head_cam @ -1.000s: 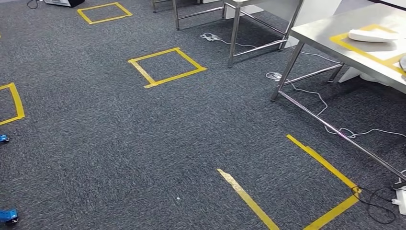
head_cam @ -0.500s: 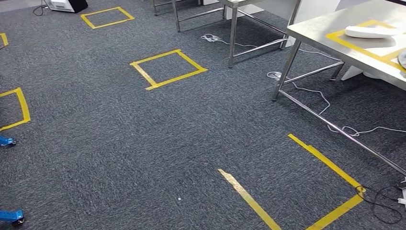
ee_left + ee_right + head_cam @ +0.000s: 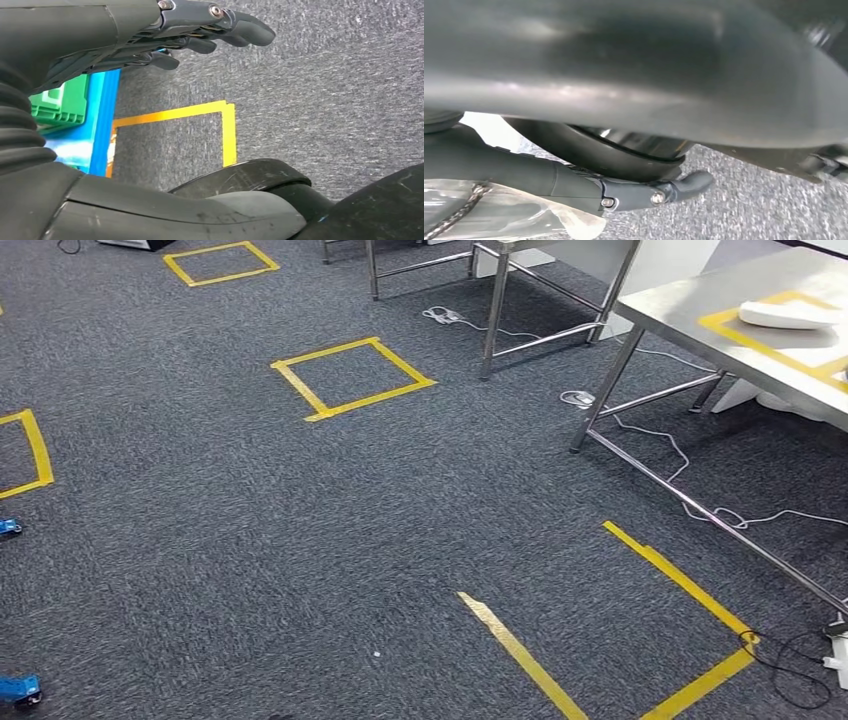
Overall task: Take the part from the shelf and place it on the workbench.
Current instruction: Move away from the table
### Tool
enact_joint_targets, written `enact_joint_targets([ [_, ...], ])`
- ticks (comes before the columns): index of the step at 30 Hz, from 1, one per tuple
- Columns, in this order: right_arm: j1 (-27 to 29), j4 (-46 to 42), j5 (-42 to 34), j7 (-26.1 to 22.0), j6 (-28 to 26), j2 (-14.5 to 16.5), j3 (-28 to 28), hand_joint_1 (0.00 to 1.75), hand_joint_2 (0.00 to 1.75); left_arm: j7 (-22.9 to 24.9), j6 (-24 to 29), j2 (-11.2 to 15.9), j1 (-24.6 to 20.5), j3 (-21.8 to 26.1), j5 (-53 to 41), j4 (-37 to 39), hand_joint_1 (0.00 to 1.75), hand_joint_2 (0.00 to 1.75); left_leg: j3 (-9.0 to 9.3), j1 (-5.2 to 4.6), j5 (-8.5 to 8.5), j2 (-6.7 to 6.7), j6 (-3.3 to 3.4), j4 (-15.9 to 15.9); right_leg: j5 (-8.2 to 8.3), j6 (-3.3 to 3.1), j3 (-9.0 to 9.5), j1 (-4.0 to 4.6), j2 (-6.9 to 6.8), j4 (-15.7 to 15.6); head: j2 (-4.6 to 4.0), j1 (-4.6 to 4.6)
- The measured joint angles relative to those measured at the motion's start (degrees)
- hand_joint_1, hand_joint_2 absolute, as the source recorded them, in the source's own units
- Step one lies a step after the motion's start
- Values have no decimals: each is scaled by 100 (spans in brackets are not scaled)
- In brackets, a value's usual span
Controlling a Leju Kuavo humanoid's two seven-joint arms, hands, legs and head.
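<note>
Left hand (image 3: pixel 150 35) hangs over carpet (image 3: pixel 250 540), fingers straight, holding nothing. Right hand (image 3: pixel 624 192) shows one dark finger above something clear and glossy (image 3: pixel 509 215); I cannot tell whether it grips it. Two blue objects (image 3: pixel 18 690) sit at the left edge. Four yellow tape outlines mark the floor, the nearest (image 3: pixel 680 585) open-sided. Farther stand two metal tables; on the workbench (image 3: pixel 680 310) one white part (image 3: pixel 790 313) lies inside tape. Against half a second ago, the whole picture has shifted slightly.

White, flat part (image 3: pixel 788 313) lies on the steel workbench (image 3: pixel 690 302) — inside yellow tape.
</note>
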Motion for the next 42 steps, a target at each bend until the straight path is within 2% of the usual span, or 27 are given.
enact_joint_targets([
  [1,-15,-1,0,8,1,0,-11,0,0,0,-1,0,2,-11,-7,0,0,175,0,-13,-2,4,11,1,-89,-1,-160,3,0,329,0,-1],
  [2,-28,-1,1,23,1,0,-19,0,0,0,-3,-1,4,-19,-10,0,0,175,4,-25,-3,4,19,2,-73,-9,-234,6,1,472,0,0],
  [3,-32,-1,2,43,1,0,-26,0,0,1,-8,-5,6,-23,-11,0,0,175,14,-36,-4,-5,24,2,61,-27,-191,8,1,370,0,0],
  [5,-22,0,5,72,4,0,-37,0,0,20,-22,-17,7,-29,-12,0,0,175,40,-54,-7,-26,25,2,481,-89,140,19,1,-349,0,1],
  [6,-13,1,8,75,6,1,-42,0,0,39,-31,-24,6,-31,-12,0,0,175,41,-69,-10,-33,19,9,628,-120,309,29,0,-730,0,-1],
  [8,2,2,17,68,11,5,-46,0,0,76,-42,-29,4,-32,-10,0,0,175,8,-87,-2,-33,-14,20,685,-162,502,48,4,-1140,0,-3],
  [11,29,0,37,66,13,12,-51,0,0,99,-44,-25,-2,-30,-6,0,0,175,-29,-92,-10,-26,-95,48,696,-212,544,25,13,-1229,0,-8],
  [13,39,0,51,67,9,15,-54,0,0,105,-45,-18,-10,-27,-3,0,0,175,-146,-88,-222,-27,-156,362,724,-256,568,-8,-1,-1268,0,-19],
  [15,46,0,59,68,6,15,-56,0,0,105,-45,-10,-38,-22,3,0,0,175,-433,-76,-589,-28,-213,1080,724,-276,573,-9,-19,-1270,0,-28],
  [16,50,0,62,68,5,15,-56,0,0,107,-46,-7,-57,-20,7,0,0,175,-565,-71,-716,-27,-233,1419,722,-279,576,-8,-24,-1269,0,-26],
  [17,54,0,64,67,4,15,-57,0,0,114,-49,-3,-73,-20,9,0,0,175,-629,-66,-745,-27,-247,1611,720,-280,581,-8,-26,-1268,0,-26],
  [18,56,0,68,67,4,15,-57,0,0,126,-55,-1,-82,-20,10,0,0,175,-599,-58,-659,-27,-256,1586,717,-278,590,-8,-21,-1267,0,-27],
  [19,57,0,73,66,3,16,-57,0,0,140,-68,1,-81,-20,11,0,0,175,-478,-44,-477,-26,-261,1347,712,-272,605,-11,-12,-1265,0,-26],
  [21,60,1,84,64,4,16,-57,0,0,165,-111,1,-60,-20,12,2,0,175,-142,-19,-105,-27,-267,600,686,-236,620,1,8,-1249,0,-28],
  [22,61,1,87,63,5,16,-57,0,0,174,-132,0,-50,-20,12,4,0,175,-18,-13,-31,-28,-246,301,675,-211,605,16,13,-1231,0,-27],
  [23,62,1,90,62,5,16,-57,0,0,181,-146,-1,-43,-20,12,7,0,175,40,-14,-21,-31,-217,128,671,-183,581,30,14,-1215,0,-24],
  [26,59,0,93,61,2,15,-58,0,0,200,-168,-5,-34,-20,12,9,0,175,33,-15,-57,-41,-110,42,659,-117,521,37,8,-1186,0,-21],
  [27,57,0,96,59,-2,15,-58,0,0,217,-179,-9,-35,-20,11,9,0,175,36,-9,-51,-38,-76,32,591,-95,474,33,10,-1103,0,-14],
  [29,48,-1,101,40,-17,15,-60,0,0,255,-205,-15,-41,-20,10,9,0,175,39,-1,-39,-23,-18,16,297,-52,214,26,18,-582,0,7],
  [31,27,-2,102,7,-33,14,-60,0,0,274,-225,-15,-44,-20,10,9,0,175,31,-13,-41,-12,7,18,-17,-33,-167,26,19,211,0,16],
  [32,16,-2,102,-7,-37,13,-61,0,0,276,-231,-15,-44,-20,10,9,0,175,34,-20,-42,-11,12,19,-58,-34,-285,27,20,456,0,15],
  [33,7,-2,102,-15,-38,13,-62,0,0,277,-236,-15,-44,-20,10,9,0,175,43,-25,-46,-15,16,20,11,-41,-308,28,21,495,0,15],
  [34,5,-2,102,-19,-38,13,-63,0,0,278,-242,-15,-44,-20,10,9,0,175,57,-29,-49,-22,18,21,179,-55,-225,29,23,313,0,15],
  [36,20,-2,103,-19,-37,13,-66,0,0,278,-253,-17,-44,-20,10,9,0,175,89,-36,-63,-40,11,21,589,-96,136,35,23,-463,0,16],
  [37,33,-1,104,-20,-36,13,-67,0,0,278,-256,-19,-44,-20,10,9,0,175,89,-45,-71,-47,-3,28,696,-116,302,42,24,-818,0,17],
  [39,55,0,105,-22,-34,13,-68,0,0,279,-257,-19,-46,-19,13,9,0,175,64,-61,-68,-47,-48,34,707,-148,452,57,35,-1127,0,9],
  [42,68,0,108,-26,-34,18,-69,0,0,281,-256,-15,-51,-17,14,9,0,175,36,-63,-107,-44,-131,85,729,-212,481,29,38,-1191,0,-6],
])
